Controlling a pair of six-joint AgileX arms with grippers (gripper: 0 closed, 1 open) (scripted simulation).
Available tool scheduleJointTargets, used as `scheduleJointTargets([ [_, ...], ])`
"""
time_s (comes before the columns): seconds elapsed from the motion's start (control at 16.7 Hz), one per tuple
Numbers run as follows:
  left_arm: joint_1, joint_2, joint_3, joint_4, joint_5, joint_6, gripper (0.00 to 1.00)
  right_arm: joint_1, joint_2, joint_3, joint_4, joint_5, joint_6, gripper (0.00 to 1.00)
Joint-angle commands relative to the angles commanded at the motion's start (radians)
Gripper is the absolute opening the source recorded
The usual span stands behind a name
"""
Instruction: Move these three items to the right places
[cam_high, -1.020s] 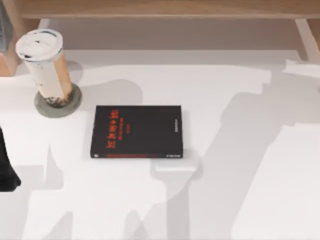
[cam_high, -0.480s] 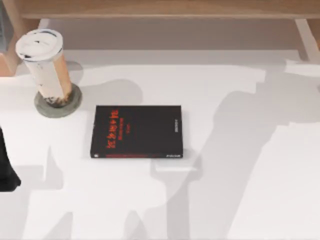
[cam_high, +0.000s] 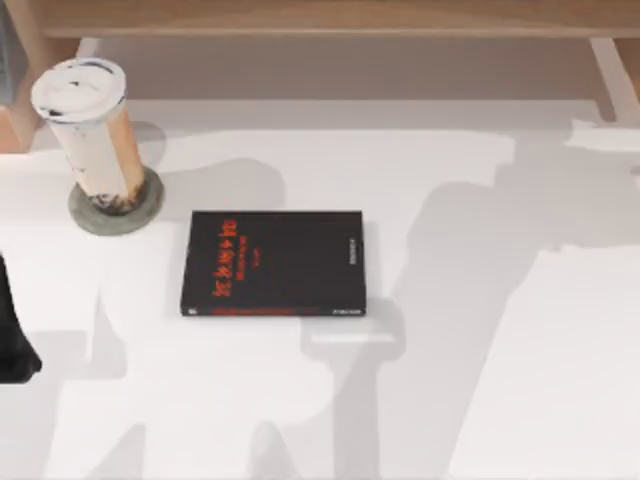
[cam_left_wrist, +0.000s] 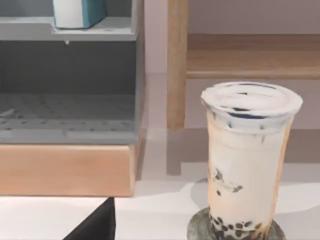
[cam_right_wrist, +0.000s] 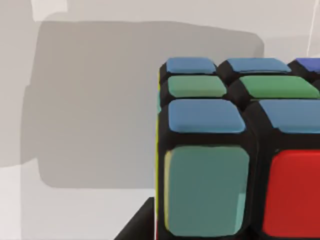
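The tall tan-orange cup with a white lid stands upright on the round grey coaster at the table's far left. In the left wrist view the cup and coaster are close ahead. A light-blue book stands on a grey shelf. The black book with red lettering lies flat left of the table's centre. My left arm is a dark shape at the left edge, apart from the cup. A colour cube sits right against the right wrist camera, with a dark finger at its side.
A grey shelf unit on a wooden base stands beside a wooden post, left of the cup. A wooden rail runs along the table's far edge. Arm shadows lie across the white tabletop on the right.
The shadows on the right half of the table have slid leftwards. The cup, the coaster, the black book and my left arm have not moved.
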Motion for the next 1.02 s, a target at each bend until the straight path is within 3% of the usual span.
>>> scheduleJointTargets([
  [0.24, 0.000, 0.000, 0.000, 0.000, 0.000, 0.000, 1.00, 0.105, -0.077, -0.066, 0.019, 0.067, 0.054, 0.00],
  [0.54, 0.000, 0.000, 0.000, 0.000, 0.000, 0.000, 1.00, 0.339, -0.252, -0.191, 0.151, 0.200, 0.156, 0.00],
  [1.02, 0.000, 0.000, 0.000, 0.000, 0.000, 0.000, 1.00, 0.668, -0.550, -0.381, 0.637, 0.391, 0.290, 0.00],
])
